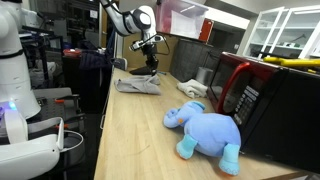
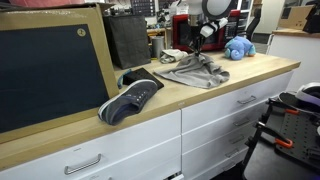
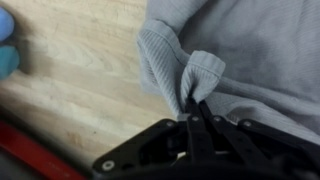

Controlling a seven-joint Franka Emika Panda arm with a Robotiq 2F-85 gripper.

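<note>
In the wrist view the gripper (image 3: 193, 103) is clamped on a raised fold of the grey cloth (image 3: 250, 50), which fills the upper right of the frame. A slow, straight lift would likely stop so thin a pinch from slipping. The cloth lies on a wooden counter (image 3: 70, 70). In an exterior view a shoe (image 2: 130, 98) sits at lower centre. In an exterior view a blue toy elephant (image 1: 205, 128) lies at lower right, with a microwave (image 1: 255, 95) behind it.

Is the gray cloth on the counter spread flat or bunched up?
Bunched up: the cloth lies in crumpled folds, and the hand pinches one raised fold.
</note>
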